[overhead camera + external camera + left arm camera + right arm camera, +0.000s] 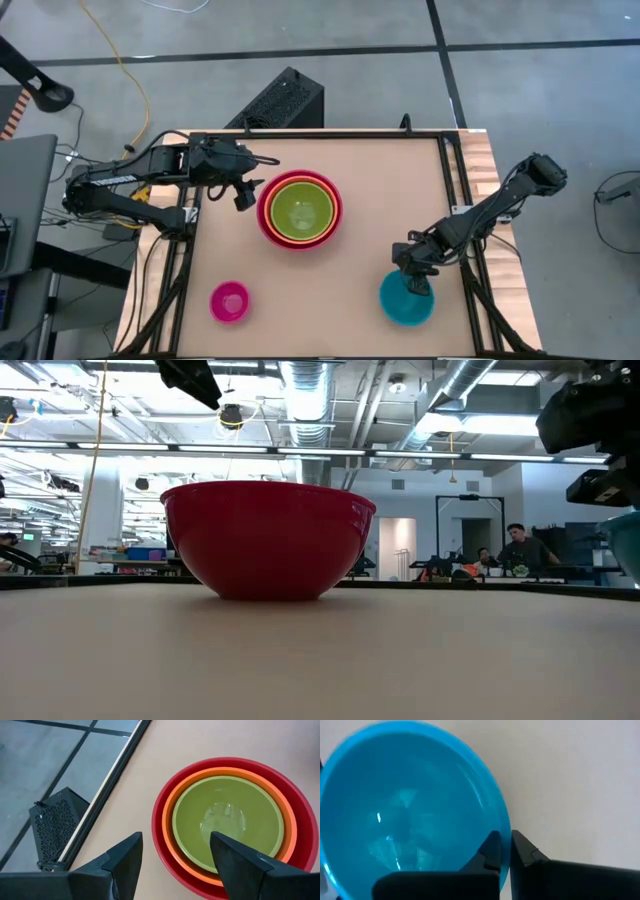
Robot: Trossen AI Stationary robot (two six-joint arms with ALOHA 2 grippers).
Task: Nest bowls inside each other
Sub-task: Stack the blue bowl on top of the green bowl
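Blue bowl (410, 805) rim sits pinched between the right pincer (504, 851) fingers, closed on it. Left pincer (172, 865) hangs part open, empty, beside the red bowl (165, 855) holding orange and green bowls.

High cam straight down, whole table (330, 195) — low cam level; both share red bowl (266, 540).

On the counter (350, 260), a stack of three nested bowls (300, 210) sits near the middle toward the back. A small bowl (229, 301) lies at the front left, well apart. Another bowl (407, 299) sits at the front right, its rim between the right gripper's (417, 284) fingers. The left gripper (250, 187) hangs just left of the stack.
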